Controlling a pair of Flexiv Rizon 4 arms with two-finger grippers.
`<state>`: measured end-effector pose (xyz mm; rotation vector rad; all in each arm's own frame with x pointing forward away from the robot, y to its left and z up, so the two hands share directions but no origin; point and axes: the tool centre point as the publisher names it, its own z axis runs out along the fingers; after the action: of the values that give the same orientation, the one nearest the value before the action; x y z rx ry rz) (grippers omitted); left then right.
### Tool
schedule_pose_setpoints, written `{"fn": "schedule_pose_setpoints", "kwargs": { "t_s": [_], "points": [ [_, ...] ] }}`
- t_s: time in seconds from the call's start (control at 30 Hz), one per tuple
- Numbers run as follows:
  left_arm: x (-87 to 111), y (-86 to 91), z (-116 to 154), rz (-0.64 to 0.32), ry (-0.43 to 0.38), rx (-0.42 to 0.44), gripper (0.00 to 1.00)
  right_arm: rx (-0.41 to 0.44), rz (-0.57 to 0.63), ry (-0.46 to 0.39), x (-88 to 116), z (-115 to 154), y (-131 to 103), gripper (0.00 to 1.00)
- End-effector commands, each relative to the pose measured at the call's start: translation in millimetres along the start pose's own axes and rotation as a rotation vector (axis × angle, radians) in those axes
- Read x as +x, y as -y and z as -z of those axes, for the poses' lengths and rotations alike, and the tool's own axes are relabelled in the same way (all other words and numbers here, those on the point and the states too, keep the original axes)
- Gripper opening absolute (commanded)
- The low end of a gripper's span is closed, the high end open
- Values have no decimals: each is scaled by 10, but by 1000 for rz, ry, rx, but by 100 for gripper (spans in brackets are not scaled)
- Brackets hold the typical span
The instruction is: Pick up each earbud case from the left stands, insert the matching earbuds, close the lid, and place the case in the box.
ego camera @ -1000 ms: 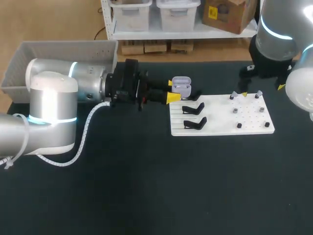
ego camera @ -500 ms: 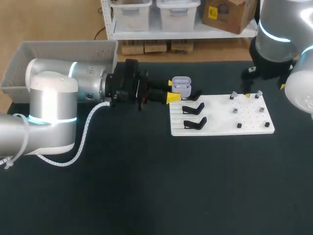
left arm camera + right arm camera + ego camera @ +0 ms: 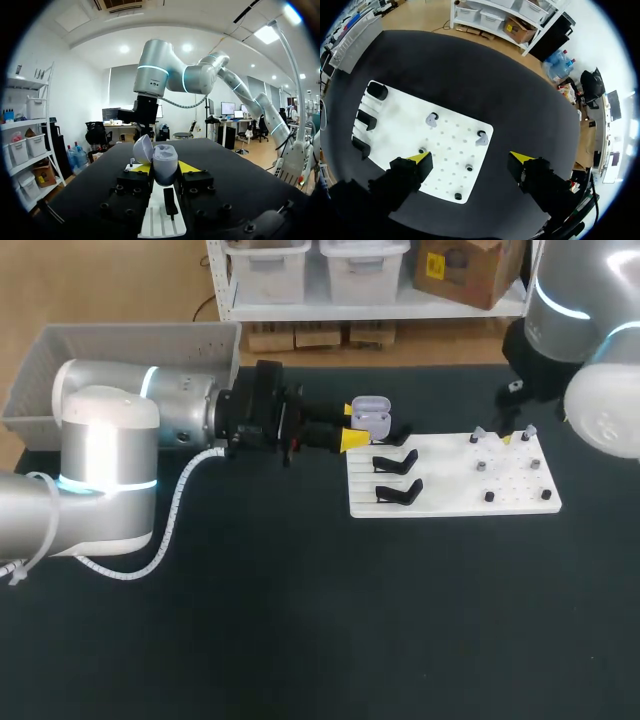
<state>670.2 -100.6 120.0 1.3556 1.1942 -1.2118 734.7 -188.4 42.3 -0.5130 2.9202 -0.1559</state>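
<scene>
Two left fingers point(image 3: 189, 167) grasp the open case point(image 3: 164, 165) from both sides, at the far stand point(image 3: 397, 435) of the white board point(image 3: 450, 490) on the worktop point(image 3: 300, 620). Right fingers point(image 3: 418, 161) stand released, wide apart, above the board, with grey earbuds point(image 3: 431, 119) ahead.

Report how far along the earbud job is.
Nothing is finished: the visible part of the box holds nothing. The left gripper grips the open case; the right gripper hangs open above the earbuds on the board. Left: inserting earbuds, closing the lid, boxing the case.
</scene>
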Motion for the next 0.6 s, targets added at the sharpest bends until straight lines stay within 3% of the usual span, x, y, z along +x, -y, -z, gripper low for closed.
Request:
{"fn": "schedule_pose_setpoints", "kwargs": {
  "t_s": [0.03, 0.07, 0.1, 0.13, 0.23, 0.6],
  "points": [
    [10, 4, 1, -3, 3, -2, 0, -16, 5, -20, -71, -102, 46, 69],
    [10, 4, 1, -3, 3, -2, 0, -18, 7, -21, -66, -116, 46, 63],
    [10, 4, 1, -3, 3, -2, 0, -19, 9, -22, -64, -126, 45, 49],
    [10, 4, 1, -3, 3, -2, 0, -19, 10, -23, -60, -135, 44, 45],
    [10, 4, 1, -3, 3, -2, 0, -21, 12, -24, -58, -159, 55, 42],
    [10, 4, 1, -3, 3, -2, 0, -23, 5, -25, -80, -233, 103, 44]
  ]
}}
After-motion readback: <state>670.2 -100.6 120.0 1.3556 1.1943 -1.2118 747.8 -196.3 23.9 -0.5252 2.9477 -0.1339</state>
